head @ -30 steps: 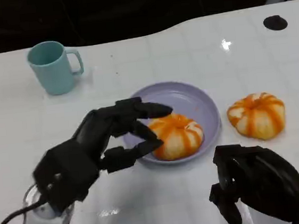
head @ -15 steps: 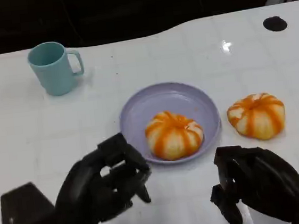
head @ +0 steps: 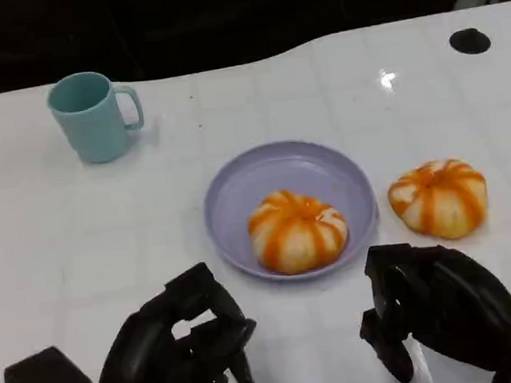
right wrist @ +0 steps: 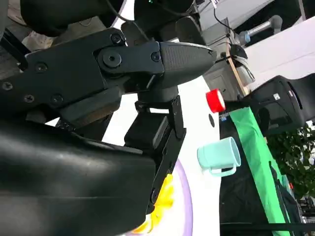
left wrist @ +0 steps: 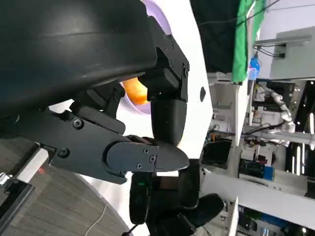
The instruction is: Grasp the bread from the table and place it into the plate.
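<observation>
One bread (head: 298, 230) sits in the plate (head: 237, 189), on its near half, close to the near rim. A 2nd bread (head: 439, 197) lies on the white worktop (head: 49, 231) just beside the plate, on the robot's right, apart from the rim. That one looks like the piece left to move, judging by the task.

Left robot hand (head: 176, 346) hangs low at the near edge, short of the plate, fingers curled in w/ nothing in them. Right robot hand (head: 433, 315) sits near the 2nd bread but not touching it, on the near side; fingers curled, holding nothing.

Handling, as a guess: both are round, domed buns, pale w/ orange stripes, prob. light and soft. Crust looks smooth and slightly glossy, so it could be a bit slippery. A soft bun dents if squeezed hard, so a light grip is best. Dome top gives little purchase; better to take it around the widest part, thumb on one side and fingers opposite, low on the flanks near the worktop. Right robot hand is the closer one for that, and it would need to spread its fingers first.

A teal mug (head: 92, 114) stands well apart at the far left, handle toward the plate, out of the way. Small black disc (head: 470, 39) at far right, also well clear.
</observation>
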Controlling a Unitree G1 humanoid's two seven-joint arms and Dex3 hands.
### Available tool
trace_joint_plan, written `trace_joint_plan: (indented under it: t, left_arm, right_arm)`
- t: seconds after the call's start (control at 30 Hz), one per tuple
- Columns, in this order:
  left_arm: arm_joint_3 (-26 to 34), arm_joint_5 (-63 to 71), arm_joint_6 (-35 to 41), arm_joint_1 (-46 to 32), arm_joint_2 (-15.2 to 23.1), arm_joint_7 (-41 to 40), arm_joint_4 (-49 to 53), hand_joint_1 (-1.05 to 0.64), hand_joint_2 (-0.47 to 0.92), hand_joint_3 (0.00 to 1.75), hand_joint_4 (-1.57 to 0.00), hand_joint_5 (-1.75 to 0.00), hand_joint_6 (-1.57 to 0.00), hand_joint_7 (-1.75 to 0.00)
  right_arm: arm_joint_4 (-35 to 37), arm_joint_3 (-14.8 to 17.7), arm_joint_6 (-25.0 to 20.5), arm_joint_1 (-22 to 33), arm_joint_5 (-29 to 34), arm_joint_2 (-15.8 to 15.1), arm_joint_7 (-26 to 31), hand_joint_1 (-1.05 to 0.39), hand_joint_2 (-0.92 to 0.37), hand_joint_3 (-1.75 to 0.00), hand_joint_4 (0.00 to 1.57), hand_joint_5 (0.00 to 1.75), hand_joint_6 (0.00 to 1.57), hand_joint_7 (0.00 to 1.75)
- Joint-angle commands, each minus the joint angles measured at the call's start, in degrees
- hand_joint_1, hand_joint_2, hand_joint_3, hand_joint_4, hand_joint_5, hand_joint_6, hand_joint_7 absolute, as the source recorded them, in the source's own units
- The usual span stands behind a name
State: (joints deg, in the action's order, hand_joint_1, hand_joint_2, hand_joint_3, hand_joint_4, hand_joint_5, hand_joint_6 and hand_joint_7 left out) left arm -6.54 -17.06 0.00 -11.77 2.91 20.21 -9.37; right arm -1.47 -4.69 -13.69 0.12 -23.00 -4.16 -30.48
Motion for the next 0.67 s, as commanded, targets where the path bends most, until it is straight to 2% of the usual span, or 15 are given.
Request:
trace_joint_plan:
  t: [0.03, 0.67]
  left_arm:
    - [1.37, -0.25, -1.74, 1.28, 0.38, 1.21, 2.76, -0.58, 0.92, 0.30, -0.88, -1.75, -0.65, -1.75]
    - [2.58, -1.72, -2.21, 3.30, 0.52, 5.13, 6.57, -0.57, 0.92, 0.27, -0.88, -1.75, -0.66, -1.75]
  right_arm:
    - [1.23, 1.10, 1.39, -1.09, 0.54, -0.75, -0.20, -0.92, -0.92, -0.41, 1.27, 1.62, 1.10, 1.54]
    - [2.49, 1.23, 3.07, -1.75, 1.03, -0.37, -0.95, -0.93, -0.92, -0.42, 1.28, 1.62, 1.09, 1.56]
